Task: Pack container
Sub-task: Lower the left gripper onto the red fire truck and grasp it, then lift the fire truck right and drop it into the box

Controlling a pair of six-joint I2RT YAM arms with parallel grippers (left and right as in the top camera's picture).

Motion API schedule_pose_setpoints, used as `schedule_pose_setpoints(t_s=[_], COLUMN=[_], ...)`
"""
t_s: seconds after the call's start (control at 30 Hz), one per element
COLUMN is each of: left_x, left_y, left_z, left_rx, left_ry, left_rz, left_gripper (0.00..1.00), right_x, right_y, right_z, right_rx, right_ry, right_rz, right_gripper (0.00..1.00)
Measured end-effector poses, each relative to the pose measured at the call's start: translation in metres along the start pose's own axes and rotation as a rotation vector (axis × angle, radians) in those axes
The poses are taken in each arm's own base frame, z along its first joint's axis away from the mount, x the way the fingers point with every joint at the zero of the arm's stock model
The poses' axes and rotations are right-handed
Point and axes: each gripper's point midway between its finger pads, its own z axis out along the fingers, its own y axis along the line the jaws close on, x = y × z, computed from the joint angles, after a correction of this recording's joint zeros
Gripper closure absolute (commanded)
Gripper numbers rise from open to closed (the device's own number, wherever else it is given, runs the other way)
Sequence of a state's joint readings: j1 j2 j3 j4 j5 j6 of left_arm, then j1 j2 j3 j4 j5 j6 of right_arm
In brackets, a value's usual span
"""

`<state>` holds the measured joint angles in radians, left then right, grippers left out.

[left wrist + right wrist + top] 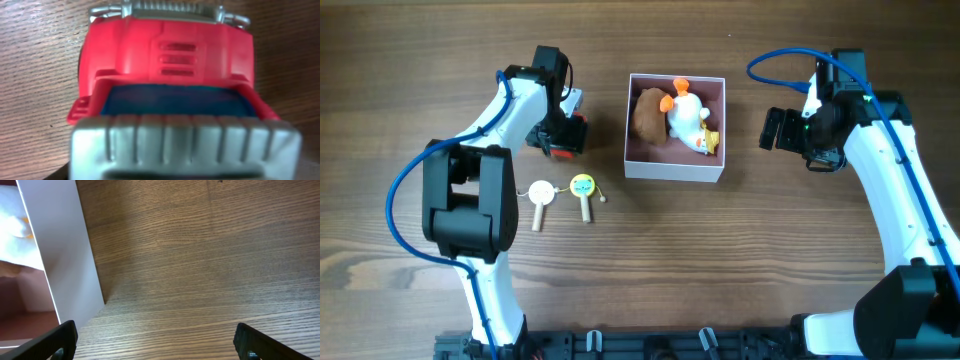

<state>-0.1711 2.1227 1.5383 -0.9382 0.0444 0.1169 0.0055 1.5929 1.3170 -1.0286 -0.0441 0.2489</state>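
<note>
**Desk:** What is the widest thing in shot?

**Photographer:** A wooden table [770, 260]. The container [675, 171] stands on it at top centre. It is square, shallow and lidless, with white walls and a dusty pink inside.

**Desk:** How would that box handle?

**Photographer:** Probably light and fairly stiff, with thin walls like card, so a nudge might slide it on the wood. Pinching over one wall's rim looks the safest hold.

**Desk:** And the grippers?

**Photographer:** The right gripper [155, 342] hangs just beside the container's right wall, fingers spread wide with nothing between them. The left gripper [558, 128] is down at a red toy truck [165, 55], left of the box. Its fingers do not show at the wrist, so its grip cannot be told.

**Desk:** What else is there?

**Photographer:** A brown plush [648, 115] and a white duck plush [690, 120] lie touching inside the box. A white drum rattle [540, 191] and a yellow-rimmed drum rattle [582, 185] lie outside it, near the truck.

**Desk:** Any writing?

**Photographer:** None legible; no brand or label shows.
</note>
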Motion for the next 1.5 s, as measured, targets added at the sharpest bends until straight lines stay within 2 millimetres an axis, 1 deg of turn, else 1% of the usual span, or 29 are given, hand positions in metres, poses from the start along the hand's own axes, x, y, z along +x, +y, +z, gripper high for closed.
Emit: schedule_pose_setpoints(t_s=[0.13, 0.2, 0.3, 0.37, 0.43, 0.57, 0.63, 0.67, 0.77, 0.8, 0.87, 0.9, 0.93, 1.0, 1.1, 1.2, 1.3, 1.4, 1.5], left_x=[0.000, 0.003, 0.014, 0.017, 0.013, -0.005, -0.013, -0.018, -0.025, -0.025, -0.021, -0.018, -0.016, -0.012, -0.013, -0.017, -0.023, -0.028, -0.031], left_y=[0.000, 0.001, 0.002, 0.002, 0.001, -0.008, -0.019, -0.028, -0.067, -0.079, -0.107, -0.123, -0.134, -0.162, -0.191, -0.207, -0.215, -0.220, -0.226], left_z=[-0.001, -0.002, -0.007, -0.015, -0.029, -0.066, -0.089, -0.104, -0.141, -0.148, -0.158, -0.160, -0.160, -0.159, -0.159, -0.153, -0.138, -0.115, -0.095], left_rx=[-0.003, -0.007, -0.016, -0.018, -0.022, -0.031, -0.035, -0.035, -0.028, -0.024, -0.015, -0.010, -0.008, -0.003, -0.004, -0.012, -0.024, -0.024, -0.017], left_ry=[0.002, 0.014, 0.069, 0.091, 0.093, 0.028, -0.021, -0.060, -0.168, -0.187, -0.216, -0.225, -0.228, -0.243, -0.283, -0.307, -0.306, -0.279, -0.258], left_rz=[0.003, 0.002, 0.001, 0.000, 0.004, 0.027, 0.055, 0.077, 0.178, 0.213, 0.305, 0.363, 0.409, 0.533, 0.704, 0.833, 0.939, 1.050, 1.143], left_gripper=[0.56, 0.58, 0.59, 0.59, 0.59, 0.57, 0.57, 0.57, 0.59, 0.59, 0.66, 0.68, 0.69, 0.70, 0.71, 0.69, 0.68, 0.68, 0.64], right_x=[0.000, 0.001, 0.001, 0.001, 0.001, 0.001, 0.001, 0.001, 0.000, 0.000, -0.002, -0.004, -0.006, -0.009, -0.012, -0.011, -0.010, -0.010, -0.010], right_y=[0.000, 0.000, 0.000, 0.000, 0.000, 0.000, 0.000, 0.000, -0.002, -0.004, -0.012, -0.020, -0.029, -0.049, -0.074, -0.085, -0.087, -0.085, -0.085], right_z=[0.000, 0.000, 0.000, 0.000, 0.000, 0.000, 0.000, 0.000, 0.000, 0.000, -0.001, -0.001, -0.001, -0.003, -0.005, -0.007, -0.007, -0.007, -0.007], right_rx=[0.000, 0.001, 0.001, 0.001, 0.001, 0.001, 0.001, 0.001, 0.002, 0.003, 0.007, 0.009, 0.011, 0.011, 0.006, 0.002, -0.006, -0.014, -0.016], right_ry=[0.001, 0.003, 0.003, 0.003, 0.003, 0.003, 0.003, 0.004, 0.003, 0.002, 0.000, -0.002, -0.004, -0.009, -0.015, -0.015, -0.010, -0.007, -0.006], right_rz=[0.000, 0.000, 0.000, 0.000, 0.000, 0.000, 0.000, 0.000, 0.020, 0.034, 0.084, 0.123, 0.166, 0.255, 0.352, 0.400, 0.413, 0.416, 0.417], right_gripper=[0.00, 0.00, 0.00, 0.00, 0.00, 0.00, 0.00, 0.00, 0.00, 0.00, 0.00, 0.00, 0.00, 0.00, 0.00, 0.00, 0.00, 0.00, 0.00])
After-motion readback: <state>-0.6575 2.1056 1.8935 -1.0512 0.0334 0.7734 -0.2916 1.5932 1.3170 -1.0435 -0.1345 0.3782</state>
